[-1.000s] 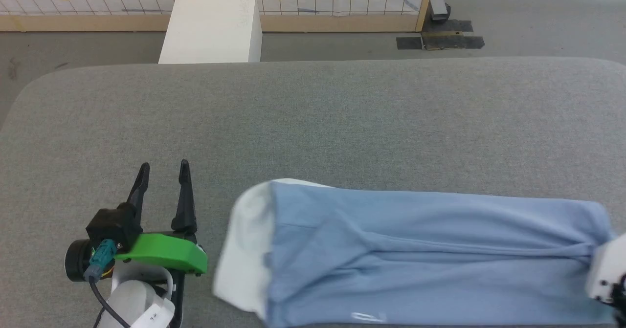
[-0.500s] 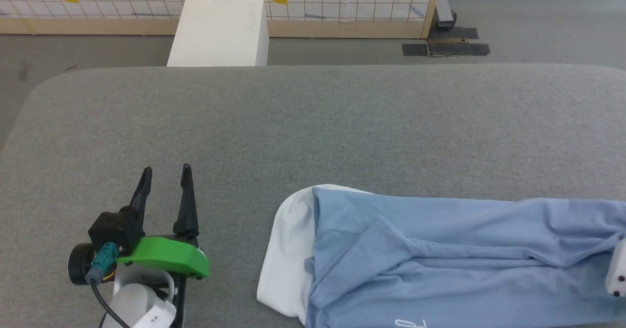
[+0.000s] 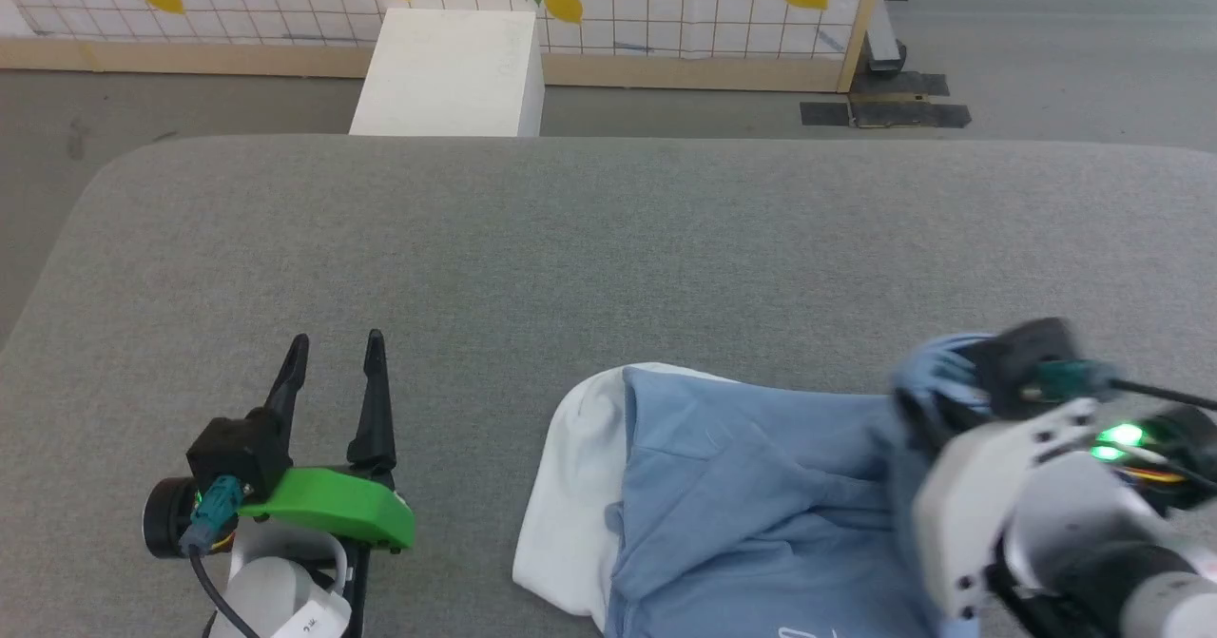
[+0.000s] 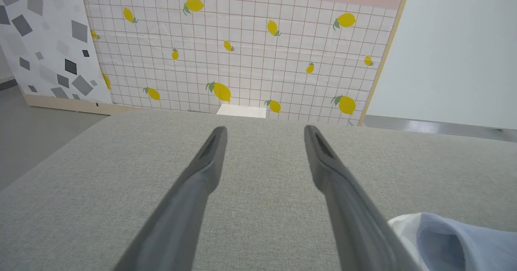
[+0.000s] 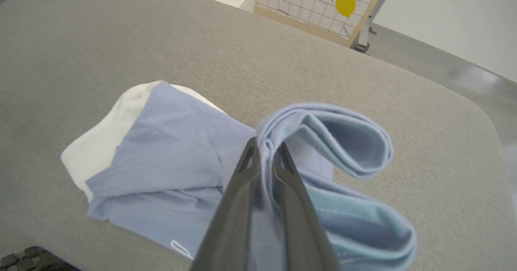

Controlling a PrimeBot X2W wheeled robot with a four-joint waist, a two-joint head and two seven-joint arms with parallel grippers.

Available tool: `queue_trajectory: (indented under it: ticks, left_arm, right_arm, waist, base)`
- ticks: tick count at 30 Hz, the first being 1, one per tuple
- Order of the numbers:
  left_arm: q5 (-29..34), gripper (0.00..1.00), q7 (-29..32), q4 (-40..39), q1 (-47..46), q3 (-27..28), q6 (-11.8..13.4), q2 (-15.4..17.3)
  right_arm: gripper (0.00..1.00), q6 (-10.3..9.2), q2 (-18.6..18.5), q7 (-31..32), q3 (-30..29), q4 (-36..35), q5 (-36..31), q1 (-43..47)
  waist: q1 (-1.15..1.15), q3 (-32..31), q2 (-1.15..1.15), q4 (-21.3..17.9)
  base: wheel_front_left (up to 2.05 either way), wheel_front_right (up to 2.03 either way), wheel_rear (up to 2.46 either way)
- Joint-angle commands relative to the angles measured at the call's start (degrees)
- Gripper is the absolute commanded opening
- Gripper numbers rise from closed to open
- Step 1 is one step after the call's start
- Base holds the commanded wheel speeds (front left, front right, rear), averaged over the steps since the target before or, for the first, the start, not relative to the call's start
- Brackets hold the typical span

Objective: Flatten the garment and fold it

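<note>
Since the earlier frames, the right gripper has been swung inward with one end of the garment, so that cloth once drawn out long is now doubled back over itself; the head view has also shifted slightly, which is put down to the camera; the left gripper has been kept in place. The right gripper's fingers are clamped on a bunched, looped edge of the garment, raised above the rest, which lies below and ahead of those fingers on the gray padded surface. The left gripper is spread wide with nothing between its fingers; the garment's white end lies just to its right, apart from it.

The garment is judged light, soft and limp; it can be expected to sag and slide between layers, so it is best taken at hems or corners, several layers pinched together. Light blue cloth is seen, creased diagonally, with white fabric at the end nearer the left gripper and a small white mark close to the near edge.
</note>
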Motion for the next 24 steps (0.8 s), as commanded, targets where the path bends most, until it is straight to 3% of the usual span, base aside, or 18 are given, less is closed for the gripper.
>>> queue_trajectory:
  ticks: [1,4,9,19,21,22,24]
  left_arm:
    - [0.23,1.0,-0.22,0.05,-0.03,-0.09,-0.32,-0.42]
    - [0.31,1.0,-0.22,0.14,-0.63,-0.16,-0.49,-0.61]
    - [0.36,1.0,-0.22,0.17,-1.66,-0.42,-0.71,-0.9]
    - [0.45,1.0,-0.22,0.65,-2.63,-0.55,-0.98,-1.36]
    - [0.46,1.0,-0.22,0.76,-2.73,-0.56,-1.02,-1.43]
    - [0.46,1.0,-0.22,0.8,-2.72,-0.54,-1.04,-1.46]
    - [0.46,1.0,-0.22,0.85,-2.64,-0.42,-1.05,-1.52]
  right_arm:
    - [0.0,-0.09,-0.25,-0.1,2.09,-0.1,0.57,-1.78]
    - [0.0,-0.09,-0.38,-1.25,9.49,3.39,1.69,-5.72]
    - [0.0,-0.09,1.58,-5.44,16.68,13.2,2.61,-11.62]
    - [0.0,-0.09,4.98,-13.9,23.0,36.67,7.31,-18.35]
    - [0.86,-0.09,5.15,-14.83,24.31,39.71,8.72,-19.03]
    - [1.0,-0.09,5.2,-15.26,24.97,40.8,9.92,-19.28]
    - [1.0,-0.09,5.25,-16.9,26.0,41.19,12.93,-19.68]
  waist:
    - [0.0,0.34,0.0,0.38]
    - [0.0,1.06,0.0,1.17]
    - [0.0,2.5,0.0,2.79]
    - [0.0,4.5,0.0,5.37]
    - [0.0,4.57,0.0,5.56]
    - [0.0,4.56,0.0,5.61]
    - [0.0,4.52,0.0,5.49]
  base:
    - [0.0,0.0,0.0]
    - [0.0,0.0,0.0]
    - [0.0,0.0,0.0]
    - [0.0,0.0,0.0]
    - [0.0,0.0,0.0]
    - [0.0,0.0,0.0]
    - [0.0,0.0,0.0]
